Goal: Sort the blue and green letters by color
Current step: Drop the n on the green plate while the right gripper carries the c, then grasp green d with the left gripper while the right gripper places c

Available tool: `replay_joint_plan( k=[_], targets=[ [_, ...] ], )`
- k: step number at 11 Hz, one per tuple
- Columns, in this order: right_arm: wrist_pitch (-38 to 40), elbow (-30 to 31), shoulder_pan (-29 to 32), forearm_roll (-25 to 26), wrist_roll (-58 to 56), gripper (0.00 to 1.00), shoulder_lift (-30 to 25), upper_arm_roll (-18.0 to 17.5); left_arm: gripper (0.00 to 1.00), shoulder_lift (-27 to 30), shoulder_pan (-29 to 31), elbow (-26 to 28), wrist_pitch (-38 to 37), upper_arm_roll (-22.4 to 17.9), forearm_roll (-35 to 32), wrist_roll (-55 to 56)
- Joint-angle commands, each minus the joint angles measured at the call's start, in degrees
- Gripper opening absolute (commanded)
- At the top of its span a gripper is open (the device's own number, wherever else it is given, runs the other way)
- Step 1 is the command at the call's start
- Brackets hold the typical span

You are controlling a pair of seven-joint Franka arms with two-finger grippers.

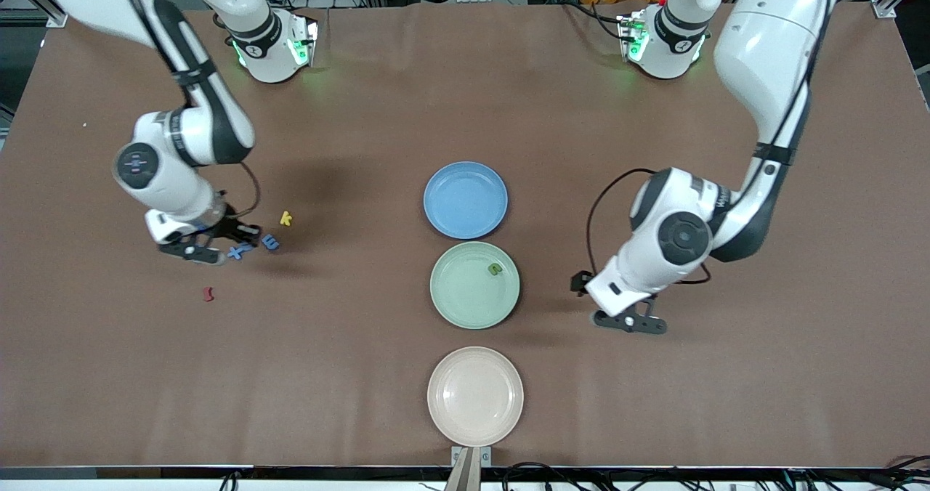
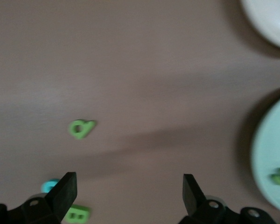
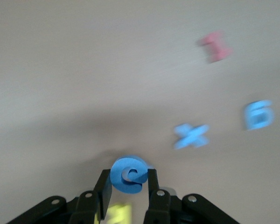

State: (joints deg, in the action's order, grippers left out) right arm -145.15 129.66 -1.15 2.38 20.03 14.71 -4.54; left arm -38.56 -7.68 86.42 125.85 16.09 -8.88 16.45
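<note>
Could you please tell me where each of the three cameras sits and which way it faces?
Front view: high across the table, facing both arms' bases; shows both arms, blue plate, green plate.
Left wrist view: on the left arm, looking down past the open left claw at a green letter.
Right wrist view: on the right arm; right claw grips a blue letter.
Shared: the green plate appears in the front and left wrist views.

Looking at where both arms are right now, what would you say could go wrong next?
The right gripper pinches a blue letter only by its edges, so it might slip or twist out when carried.

The blue x, the second blue piece, the yellow k and the dark red letter lie close by; a wrong-colour pick seems possible.

The left gripper, open over the table by the green plate, has loose green letters close under its fingers, which could nudge them.
</note>
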Motion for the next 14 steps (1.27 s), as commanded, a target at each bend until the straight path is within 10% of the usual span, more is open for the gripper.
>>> replay_joint_plan(
  k=[1,11,13,14],
  targets=[
    [5.9,-3.7,-13.1,-1.0,10.5,0.17,-0.8,0.5,1.0,-1.0,3.7,2.5,0.1,-0.3,-3.4,-12.4],
    [8.8,-24.9,-40.8,-0.4,26.5,0.2,16.3,-0.1,1.0,-7.6,6.6,2.3,11.3,-0.1,-5.3,-35.3],
    [8.9,-26.8,-42.3,-0.7,28.3,0.52,17.0,-1.8,1.0,-8.2,6.6,2.3,11.3,-0.1,-5.4,-35.2],
    [9.1,-27.0,-42.5,-0.3,32.1,1.0,16.8,-3.1,1.0,-8.2,6.6,2.3,11.3,-0.1,-5.4,-35.2]
  ],
)
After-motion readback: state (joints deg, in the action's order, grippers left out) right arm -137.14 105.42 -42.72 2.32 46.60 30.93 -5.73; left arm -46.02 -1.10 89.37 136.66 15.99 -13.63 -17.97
